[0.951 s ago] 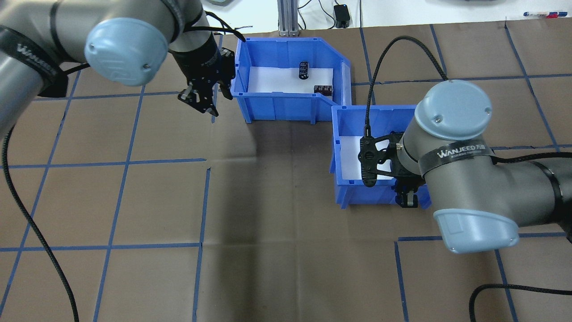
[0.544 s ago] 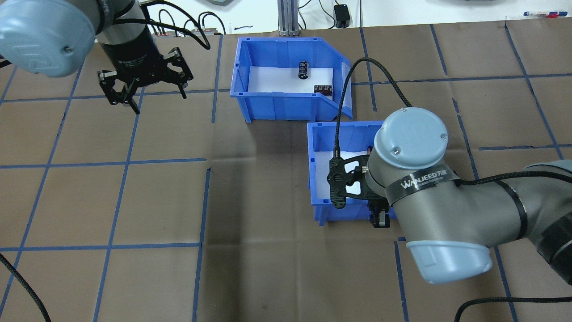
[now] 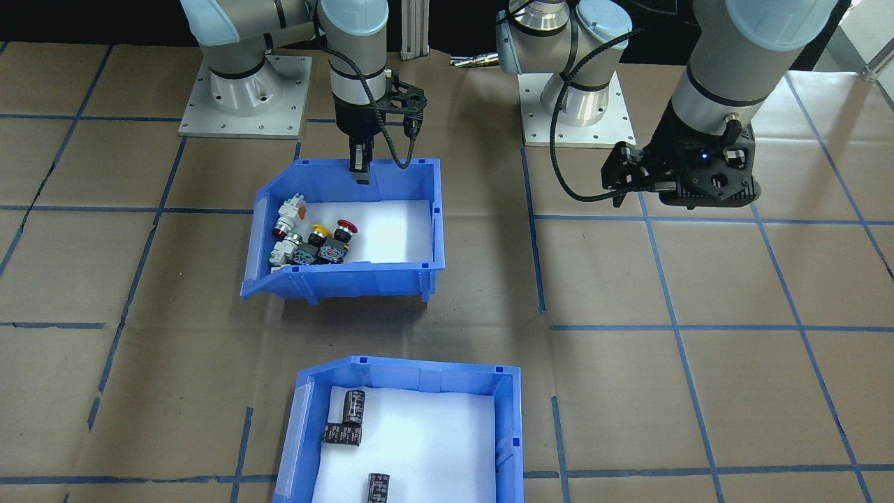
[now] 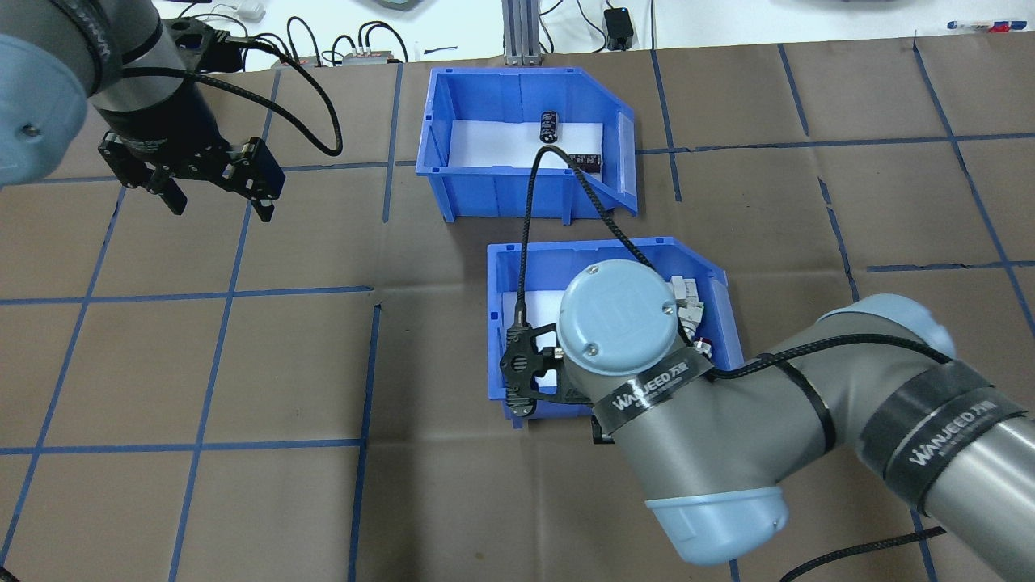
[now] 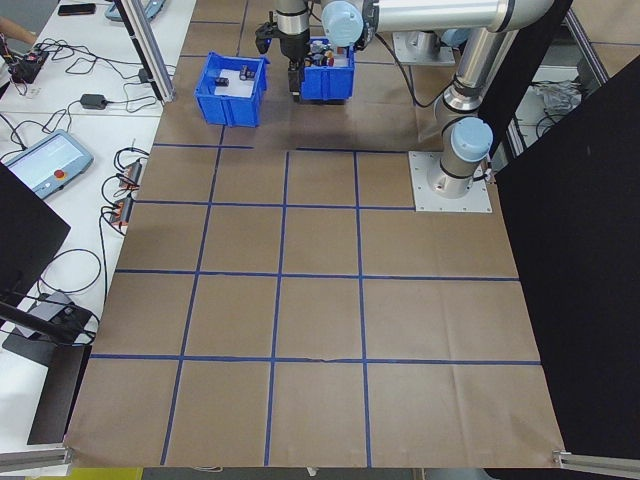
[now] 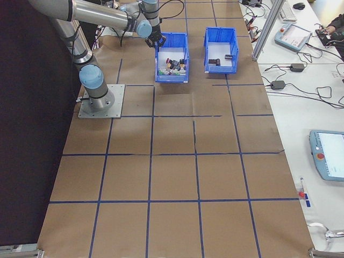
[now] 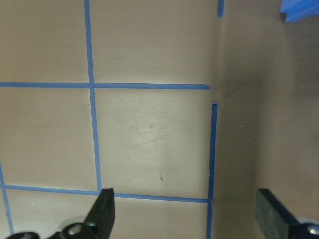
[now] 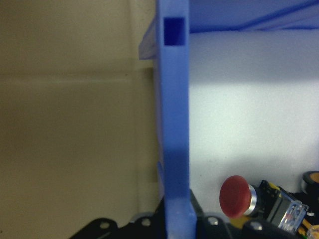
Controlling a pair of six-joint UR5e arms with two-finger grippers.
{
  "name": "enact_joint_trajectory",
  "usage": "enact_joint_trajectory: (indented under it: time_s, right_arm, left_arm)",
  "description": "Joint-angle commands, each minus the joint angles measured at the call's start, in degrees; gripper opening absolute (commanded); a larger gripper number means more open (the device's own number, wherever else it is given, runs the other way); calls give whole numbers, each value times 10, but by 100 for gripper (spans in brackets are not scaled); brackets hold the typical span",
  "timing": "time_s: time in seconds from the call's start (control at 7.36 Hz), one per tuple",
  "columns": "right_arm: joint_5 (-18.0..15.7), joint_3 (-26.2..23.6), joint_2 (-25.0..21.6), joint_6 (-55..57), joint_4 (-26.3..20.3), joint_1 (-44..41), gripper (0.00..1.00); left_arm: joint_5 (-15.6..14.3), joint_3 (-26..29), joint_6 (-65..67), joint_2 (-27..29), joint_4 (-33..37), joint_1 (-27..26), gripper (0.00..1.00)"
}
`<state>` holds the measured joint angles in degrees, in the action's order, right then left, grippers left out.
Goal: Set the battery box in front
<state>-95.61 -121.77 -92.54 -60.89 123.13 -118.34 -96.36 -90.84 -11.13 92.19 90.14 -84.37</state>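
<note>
- The blue plastic open-top battery box (image 4: 525, 153), holding a few small dark cylindrical batteries (image 3: 353, 407), sits on the brown papered desk (image 4: 242, 364) at the far side from the robot.
- The right hand (image 3: 361, 170) is clamped on the near wall of the second blue plastic bin of push-buttons (image 3: 349, 230), directly behind the battery box.
- The left hand (image 4: 214, 190) hangs empty, fingers spread wide, well to the battery box's left and the nearer free one.
- The box's sloped lip faces the robot's right.

Push-button bin (image 3: 363, 276) just above taped table (image 3: 698, 391)
</note>
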Motion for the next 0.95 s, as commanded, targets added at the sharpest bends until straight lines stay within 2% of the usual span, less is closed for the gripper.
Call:
enact_joint_trajectory:
  time_s: [0.0,0.27,0.41,0.54,0.68,0.82]
  right_arm:
    - [-15,18,32,31,11,-36,0]
    - [-16,14,32,31,9,-36,0]
    - [-15,12,32,31,8,-37,1]
    - [-12,12,32,31,7,-37,7]
    - [-8,12,32,32,7,-37,59]
    - [-9,12,30,31,7,-37,100]
  left_arm:
    - [1,3,-7,-4,-1,10,100]
    - [67,16,1,-6,2,7,100]
    - [65,17,22,-10,6,0,100]
    - [66,17,39,-7,7,-9,100]
    - [65,18,40,-10,6,-32,100]
    - [41,18,39,-11,0,-53,100]
